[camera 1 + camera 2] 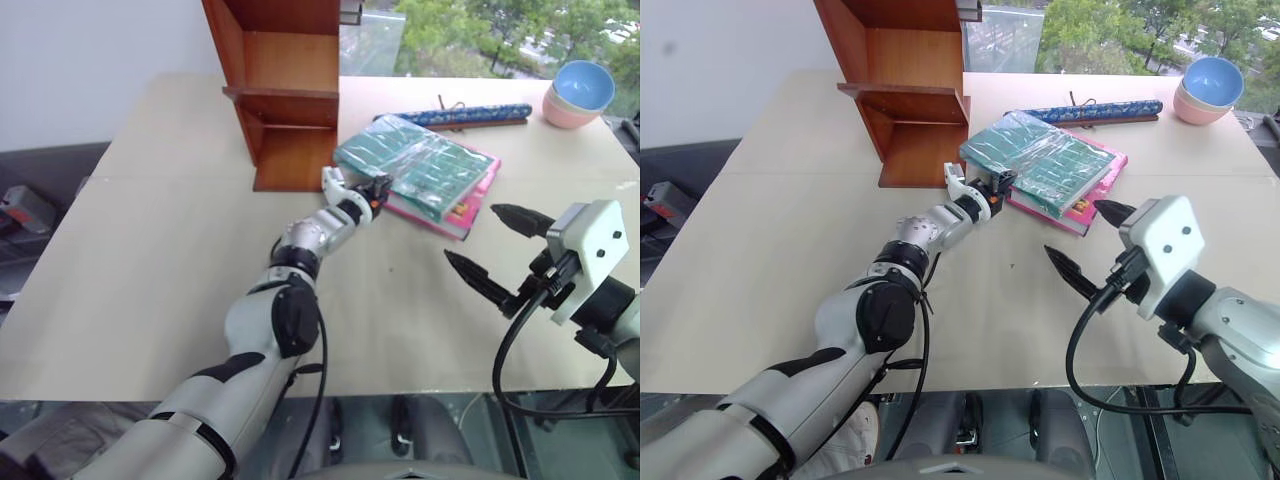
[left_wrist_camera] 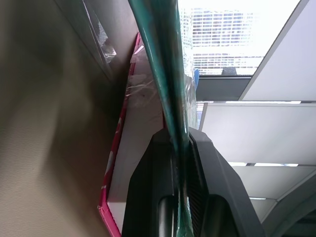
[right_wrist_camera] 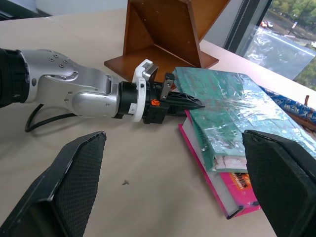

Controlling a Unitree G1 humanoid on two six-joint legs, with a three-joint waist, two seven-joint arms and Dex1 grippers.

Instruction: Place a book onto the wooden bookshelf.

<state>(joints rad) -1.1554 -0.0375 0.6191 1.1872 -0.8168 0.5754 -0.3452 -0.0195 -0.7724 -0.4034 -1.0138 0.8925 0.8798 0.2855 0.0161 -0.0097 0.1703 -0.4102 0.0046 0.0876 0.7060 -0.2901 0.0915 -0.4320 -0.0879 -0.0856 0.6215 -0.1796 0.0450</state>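
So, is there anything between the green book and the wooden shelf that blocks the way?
Nothing visible does. The left gripper is shut on the teal-green book, and only bare table lies before the wooden bookshelf.

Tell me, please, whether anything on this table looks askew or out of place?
Mildly. The teal book lies skewed on the pink book, so their edges do not line up. The left gripper is shut on the teal cover's edge, lifting it slightly. Nothing looks spilled or damaged.

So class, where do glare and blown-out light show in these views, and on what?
Right wrist view: the book's plastic wrap glints with window light. Left wrist view: the window behind is blown out white, and the left gripper, shut on the book's cover, looks dark. Head views: evenly lit.
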